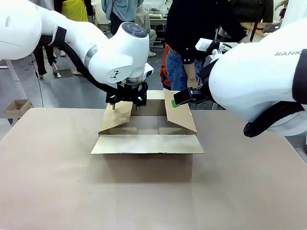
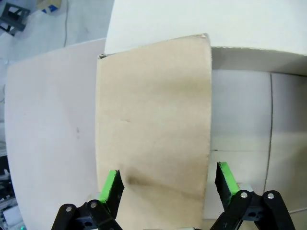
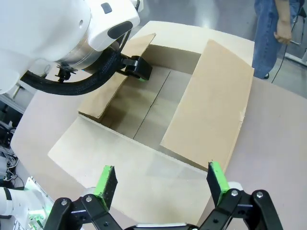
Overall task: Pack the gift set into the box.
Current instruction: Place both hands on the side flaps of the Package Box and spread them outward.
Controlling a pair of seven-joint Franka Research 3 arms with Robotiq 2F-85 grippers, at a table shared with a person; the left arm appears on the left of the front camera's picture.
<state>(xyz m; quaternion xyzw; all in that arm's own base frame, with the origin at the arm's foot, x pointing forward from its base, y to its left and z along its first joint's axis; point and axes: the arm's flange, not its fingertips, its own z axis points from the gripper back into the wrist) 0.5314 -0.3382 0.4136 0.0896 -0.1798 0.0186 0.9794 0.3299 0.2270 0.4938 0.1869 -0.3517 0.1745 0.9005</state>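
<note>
Count: one large brown corrugated cardboard carton (image 1: 144,165) with four top flaps (image 1: 148,143), one small brown cardboard carton (image 1: 17,108) on the floor, and one flat brown-topped table (image 1: 48,191). Two white robot arms (image 1: 110,52), each with one black two-finger gripper: left gripper (image 2: 168,179), right gripper (image 3: 160,179), with two green pads (image 2: 111,184) per gripper, four pads total. One person (image 1: 192,38) in a dark top and blue jeans at the far side.

Left arm (image 1: 96,52) in from the left, gripper end pointing down; left gripper (image 2: 165,179) jaws spread wide. Right arm (image 1: 254,76) bent inward; right gripper (image 3: 160,184) jaws also apart.
</note>
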